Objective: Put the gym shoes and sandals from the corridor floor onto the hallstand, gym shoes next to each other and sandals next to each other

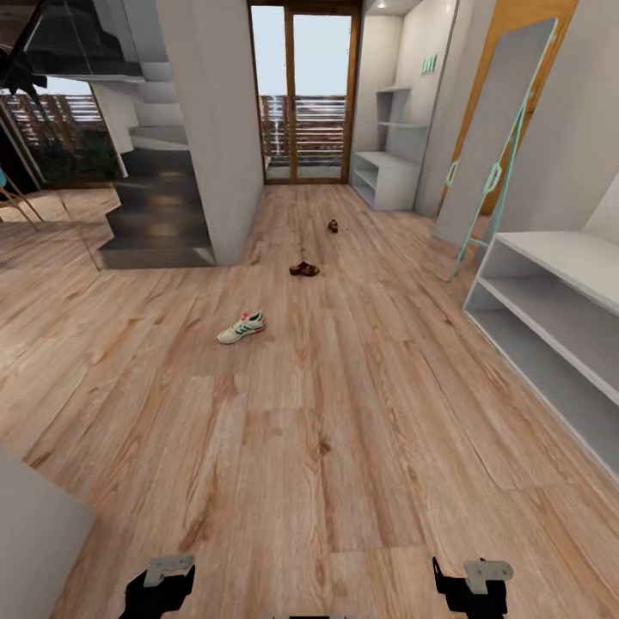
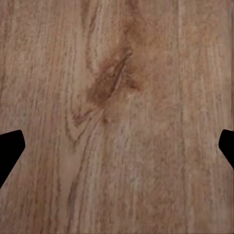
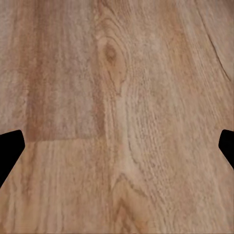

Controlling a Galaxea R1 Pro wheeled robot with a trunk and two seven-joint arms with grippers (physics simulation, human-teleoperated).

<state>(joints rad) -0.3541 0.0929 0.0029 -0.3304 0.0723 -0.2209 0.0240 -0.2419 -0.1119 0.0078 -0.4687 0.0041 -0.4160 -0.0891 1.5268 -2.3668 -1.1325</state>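
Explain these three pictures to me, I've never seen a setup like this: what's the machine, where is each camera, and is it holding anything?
This is a simulated wheeled robot with two arms, steered by a person. The big picture comes from its head camera, looking down a corridor. Its left end effector and right end effector show at the bottom edge. On the wood floor lie one white gym shoe and, farther off, two brown sandals. The light-grey shoe rack stands to the robot's right. The two smaller pictures come from cameras on each wrist, looking along the fingers at bare floor. The dark fingertips sit wide apart at the edges, so both end effectors are open and hold nothing.
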